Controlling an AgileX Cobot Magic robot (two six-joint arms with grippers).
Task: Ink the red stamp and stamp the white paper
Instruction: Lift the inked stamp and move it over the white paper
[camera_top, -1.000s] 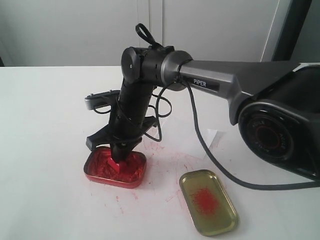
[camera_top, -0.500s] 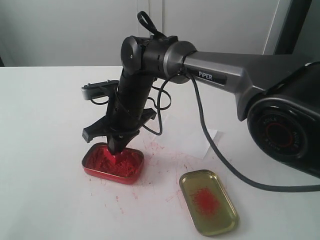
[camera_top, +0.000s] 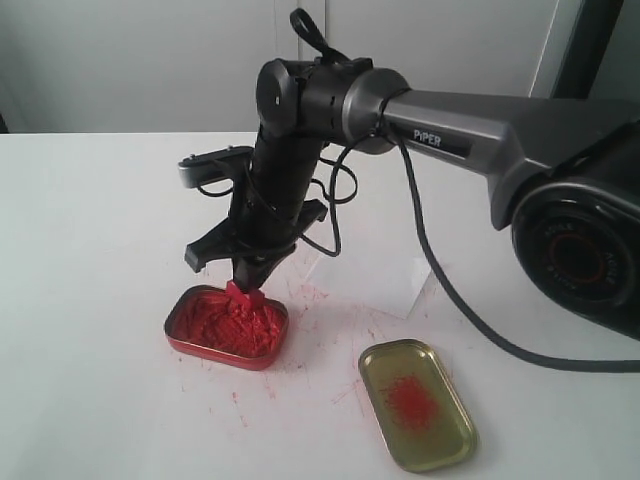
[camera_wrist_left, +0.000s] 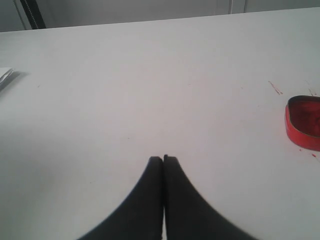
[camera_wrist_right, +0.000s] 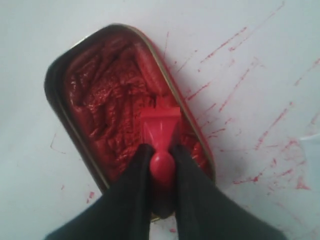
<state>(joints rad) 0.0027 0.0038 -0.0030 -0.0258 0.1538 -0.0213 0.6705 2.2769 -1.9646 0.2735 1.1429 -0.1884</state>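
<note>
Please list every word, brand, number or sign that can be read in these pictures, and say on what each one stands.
"PIPER": on the grey link of the right arm.
Faint marks around the round black joint at the right edge: too blurred to read.
Red tin, gold lid, red stamp: no text visible.

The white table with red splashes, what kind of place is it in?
Most likely a robot lab or test room. A big grey robot arm reaches over the white table, above a tin of red ink, and only plain pale walls stand behind.
</note>
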